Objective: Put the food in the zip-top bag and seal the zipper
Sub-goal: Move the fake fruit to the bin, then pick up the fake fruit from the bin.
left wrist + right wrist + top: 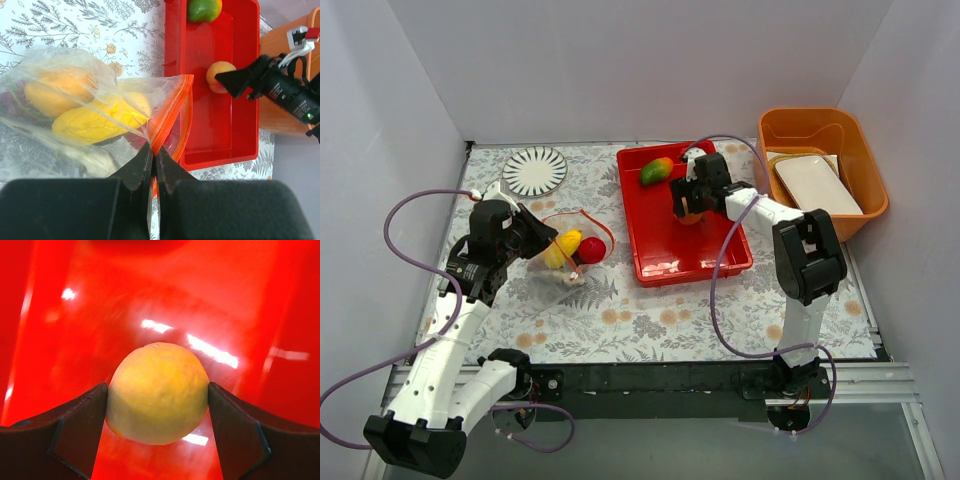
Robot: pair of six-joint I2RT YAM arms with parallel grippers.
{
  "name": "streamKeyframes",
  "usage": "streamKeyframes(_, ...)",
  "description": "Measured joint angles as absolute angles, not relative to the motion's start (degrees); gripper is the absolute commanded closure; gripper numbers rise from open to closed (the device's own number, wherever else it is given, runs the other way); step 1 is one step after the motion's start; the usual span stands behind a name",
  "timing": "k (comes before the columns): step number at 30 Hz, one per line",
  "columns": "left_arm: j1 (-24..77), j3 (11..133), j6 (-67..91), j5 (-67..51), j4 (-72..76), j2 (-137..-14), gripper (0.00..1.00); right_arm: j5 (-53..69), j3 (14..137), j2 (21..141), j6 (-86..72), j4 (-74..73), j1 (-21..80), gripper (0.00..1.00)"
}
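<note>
**Top view.** Left gripper (528, 239) is at the near-left edge of the bag (572, 264). The bag lies left of the tray (665, 262) with yellow and red fruit inside, its mouth gaping toward the tray. Right gripper (688, 206) is down in the tray over the orange fruit (693, 216). Mango (657, 171) sits at the tray's far corner. Neither grip is readable from up here.

**Left wrist.** Fingers are pinched together on the zipper (175, 102), holding the mouth open. The slider is not visible.

**Right wrist.** Only this view shows contact: the pads sit against both sides of the orange fruit, so it looks gripped. I can't tell whether it is lifted.

**Step.** Judged to be picking the orange fruit. The next move needs a lift over the tray wall and a drop into the held-open mouth. After that, the mango, then sealing.
</note>
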State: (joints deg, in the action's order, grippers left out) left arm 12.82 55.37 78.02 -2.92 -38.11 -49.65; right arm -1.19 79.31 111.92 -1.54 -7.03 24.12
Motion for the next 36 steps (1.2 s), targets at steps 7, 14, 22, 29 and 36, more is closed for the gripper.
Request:
streamKeyframes(7,12.8,55.0,78.0,-3.9,-37.6,-49.9,1.0,4.6,73.9,107.1,-1.0,-9.0,26.6,0.24)
streamKeyframes(14,12.8,55.0,78.0,-4.3,-37.3,-50.6,1.0,6.4,73.8,106.5,-1.0,-11.1,26.7,0.1)
streamKeyframes(22,12.8,55.0,78.0,-4.5,-37.2,-50.7,1.0,5.3,74.1,106.4,-0.8,-15.5,28.3,0.02)
streamKeyframes(29,12.8,55.0,78.0,-4.8,-37.0,-51.4,1.0,2.3,72.6,101.8,-1.3,-16.7,30.0,0.02)
streamKeyframes(36,12.8,55.0,78.0,-5.0,-36.8,-51.4,1.0,-0.1,72.5,99.5,-1.4,-17.1,30.0,0.02)
